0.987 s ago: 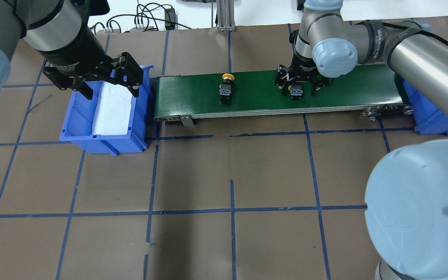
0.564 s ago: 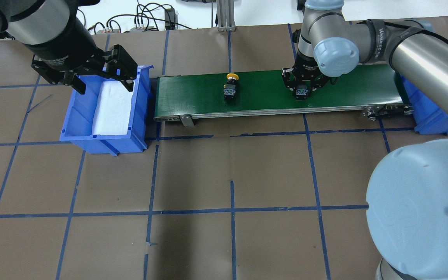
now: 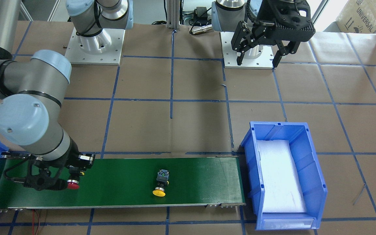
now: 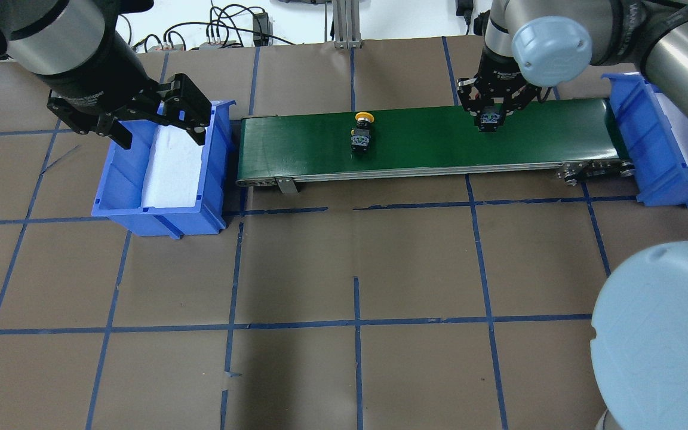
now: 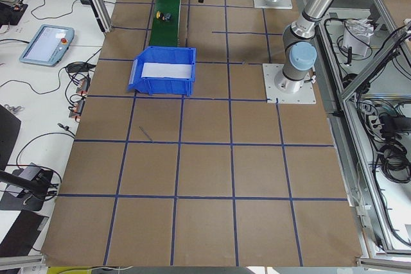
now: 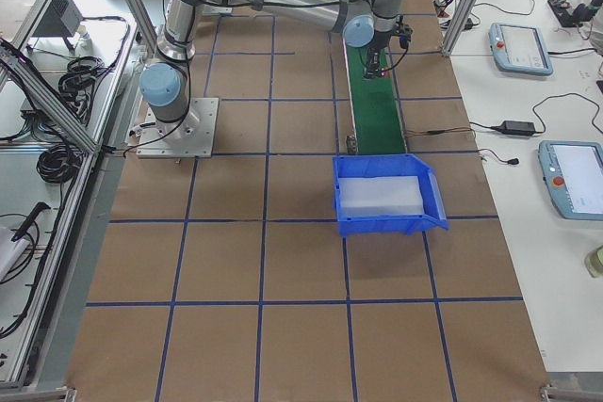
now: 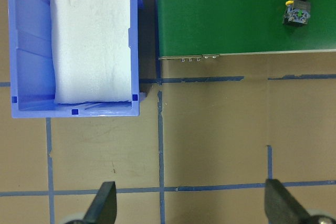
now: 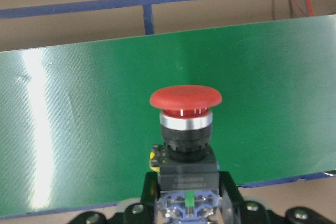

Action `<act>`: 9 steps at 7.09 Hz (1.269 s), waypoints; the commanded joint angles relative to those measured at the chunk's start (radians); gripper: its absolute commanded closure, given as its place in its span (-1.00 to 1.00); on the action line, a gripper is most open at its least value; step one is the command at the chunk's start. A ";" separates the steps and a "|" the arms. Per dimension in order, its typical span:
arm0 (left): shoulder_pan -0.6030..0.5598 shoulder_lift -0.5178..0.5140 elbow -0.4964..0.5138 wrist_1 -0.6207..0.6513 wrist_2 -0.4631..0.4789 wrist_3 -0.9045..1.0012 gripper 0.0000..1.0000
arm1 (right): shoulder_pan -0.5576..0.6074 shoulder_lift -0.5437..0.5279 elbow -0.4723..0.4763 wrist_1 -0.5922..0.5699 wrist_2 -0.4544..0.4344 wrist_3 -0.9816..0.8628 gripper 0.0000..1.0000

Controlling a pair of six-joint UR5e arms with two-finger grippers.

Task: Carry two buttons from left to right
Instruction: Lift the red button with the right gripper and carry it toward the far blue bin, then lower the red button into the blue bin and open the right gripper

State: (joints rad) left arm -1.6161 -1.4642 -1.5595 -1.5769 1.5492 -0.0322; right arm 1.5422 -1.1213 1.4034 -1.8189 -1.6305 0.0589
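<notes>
Left arm hangs high off the belt's (image 4: 427, 143) left end, wrist aimed straight down — left tool (image 4: 162, 138) spread wide, nothing in it. Mid-belt, the yellow button (image 4: 361, 134) lies on its side, long axis across the belt, cap to the far edge, rear block toward the robot. Right arm reaches over the belt's right stretch, elbow bent — right tool (image 4: 490, 122) clamped on the red button (image 3: 73, 185) by its rear end, axis level, cap facing the far edge too.
</notes>
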 commanded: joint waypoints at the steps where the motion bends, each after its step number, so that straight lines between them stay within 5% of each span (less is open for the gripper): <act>1: -0.002 -0.002 0.001 -0.005 0.002 0.002 -1.00 | -0.107 -0.066 -0.003 0.065 -0.003 -0.165 0.90; 6: -0.004 -0.013 -0.014 0.011 0.003 0.002 -1.00 | -0.438 -0.078 -0.023 0.056 -0.040 -0.653 0.87; 9: -0.004 -0.019 -0.021 0.024 0.000 0.005 -1.00 | -0.548 0.041 -0.091 0.041 -0.026 -0.694 0.81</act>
State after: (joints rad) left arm -1.6199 -1.4825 -1.5769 -1.5618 1.5456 -0.0300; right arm 1.0203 -1.1392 1.3499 -1.7673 -1.6600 -0.6250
